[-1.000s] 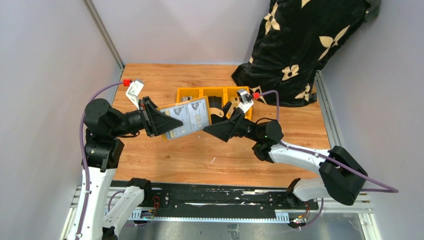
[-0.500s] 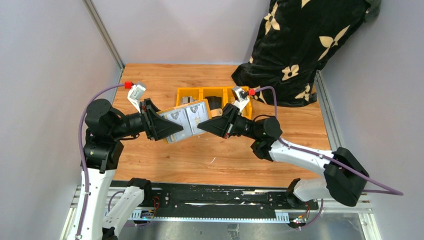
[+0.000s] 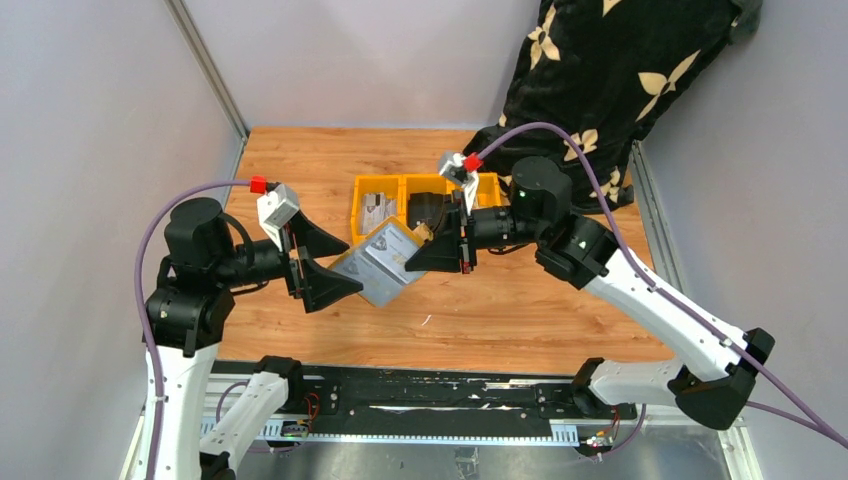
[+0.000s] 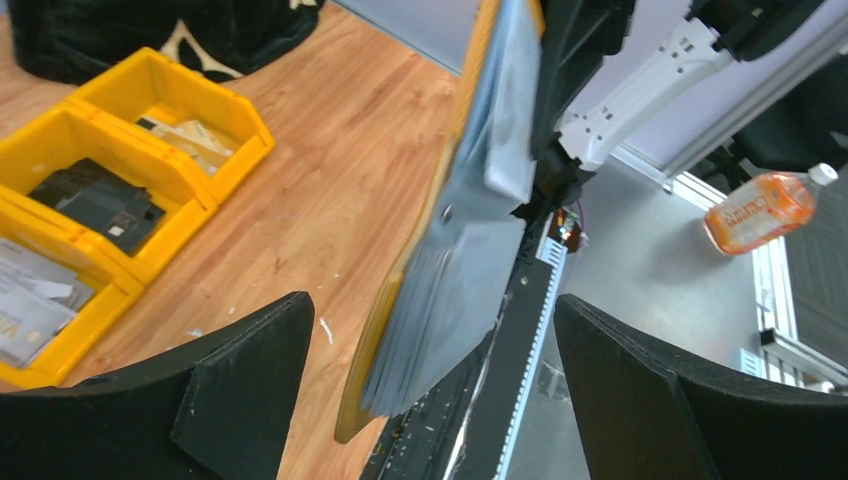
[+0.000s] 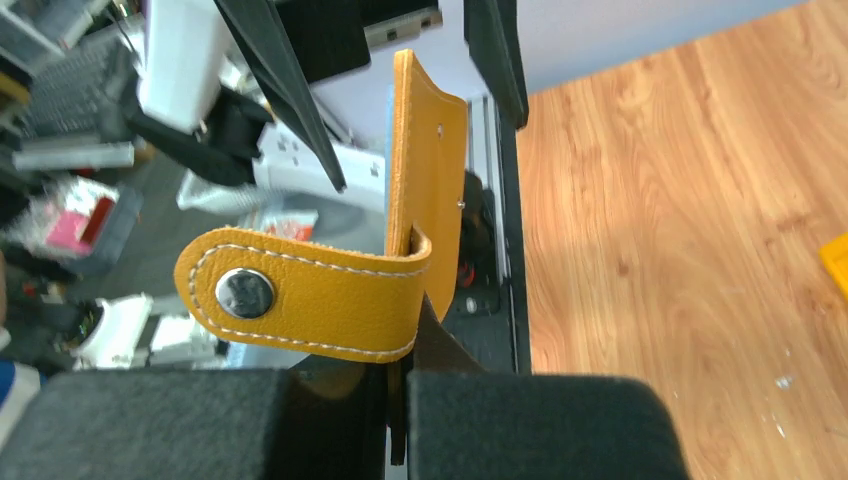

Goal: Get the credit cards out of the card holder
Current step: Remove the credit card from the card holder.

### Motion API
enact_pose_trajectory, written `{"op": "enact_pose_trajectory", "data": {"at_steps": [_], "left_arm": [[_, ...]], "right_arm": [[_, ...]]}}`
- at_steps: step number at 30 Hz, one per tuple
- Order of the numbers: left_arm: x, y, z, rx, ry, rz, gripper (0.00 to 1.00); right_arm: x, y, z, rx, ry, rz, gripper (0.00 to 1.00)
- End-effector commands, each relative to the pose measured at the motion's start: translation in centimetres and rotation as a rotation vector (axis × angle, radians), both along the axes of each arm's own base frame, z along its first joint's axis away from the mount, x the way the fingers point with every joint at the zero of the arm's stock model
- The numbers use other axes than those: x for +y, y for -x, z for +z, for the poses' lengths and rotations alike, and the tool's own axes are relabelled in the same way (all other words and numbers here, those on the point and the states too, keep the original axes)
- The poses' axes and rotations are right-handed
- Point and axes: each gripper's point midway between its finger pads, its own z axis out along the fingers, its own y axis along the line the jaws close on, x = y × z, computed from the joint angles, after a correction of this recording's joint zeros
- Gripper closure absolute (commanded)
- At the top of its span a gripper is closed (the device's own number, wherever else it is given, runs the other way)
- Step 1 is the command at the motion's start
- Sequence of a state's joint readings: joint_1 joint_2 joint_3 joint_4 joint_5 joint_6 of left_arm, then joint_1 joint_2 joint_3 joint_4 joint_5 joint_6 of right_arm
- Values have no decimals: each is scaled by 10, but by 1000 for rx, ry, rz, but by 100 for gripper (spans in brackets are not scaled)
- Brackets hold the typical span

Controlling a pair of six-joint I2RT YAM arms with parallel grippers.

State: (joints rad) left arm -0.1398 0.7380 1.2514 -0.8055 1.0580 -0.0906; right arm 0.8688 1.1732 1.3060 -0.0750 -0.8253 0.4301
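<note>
Over table (image 3: 300,160), holder (image 3: 385,262) in right jaws

Both arms bend inward at mid-height, their wrists facing each other. The left gripper (image 3: 350,266) has its jaws spread wide. The right gripper (image 3: 412,264) is pinched tight on the card holder (image 3: 383,268).

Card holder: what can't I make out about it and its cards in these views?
- Right wrist: card holder shows only its tan back and snap tab; pockets face away, right gripper covers its lower edge.
- Top external: credit cards too small, silvery faces merge; no count.
- Left wrist: holder edge-on and blurred beyond the open left gripper; pocket contents unreadable.
</note>
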Motion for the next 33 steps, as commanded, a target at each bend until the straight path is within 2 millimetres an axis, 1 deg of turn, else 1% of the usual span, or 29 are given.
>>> {"op": "enact_pose_trajectory", "data": {"at_steps": [1,4,7,12,13,14,15,16,17,18,19,20,21,24,25,26,28,30,31,32,33], "left_arm": [[-6,12,-2,4,6,-125,1],[-10,20,-4,21,28,-193,1],[-10,26,-7,29,36,-220,1],[-13,30,-16,78,45,-253,7],[-14,30,-17,91,47,-260,9],[-14,29,-19,107,49,-263,13],[-14,29,-20,121,53,-268,17],[-15,29,-21,128,55,-274,26],[-15,30,-21,129,57,-277,33],[-15,30,-21,128,57,-279,49],[-15,30,-23,124,54,-275,60],[-15,29,-25,125,51,-270,68],[-14,29,-27,126,49,-266,71],[-14,28,-35,141,44,-260,75],[-14,28,-37,147,44,-261,81],[-14,28,-38,152,43,-263,87],[-14,26,-37,144,40,-258,100],[-14,24,-31,122,33,-242,100],[-13,24,-27,106,32,-239,100],[-13,24,-22,87,30,-233,100],[-13,23,-17,76,28,-225,100]], "right_arm": [[-12,26,-41,-21,224,137,100],[-8,36,-34,-59,220,187,100],[-4,41,-27,-79,231,216,100],[15,42,-31,-88,282,261,100],[20,42,-34,-92,292,270,100],[24,41,-33,-97,297,274,100],[29,41,-34,-97,307,277,100],[32,40,-36,-96,319,280,100],[35,41,-37,-98,323,289,100],[37,42,-37,-102,323,295,100],[39,43,-36,-106,322,300,100],[41,44,-35,-110,317,303,100],[42,45,-33,-115,310,307,100],[45,46,-26,-122,292,317,99],[47,46,-25,-124,288,319,95],[47,46,-23,-125,283,317,84],[47,45,-19,-129,248,302,69],[45,43,-10,-124,162,268,56],[43,41,-2,-113,92,244,53],[44,37,-13,-61,45,223,51],[41,35,-10,-41,-37,199,49]]}}
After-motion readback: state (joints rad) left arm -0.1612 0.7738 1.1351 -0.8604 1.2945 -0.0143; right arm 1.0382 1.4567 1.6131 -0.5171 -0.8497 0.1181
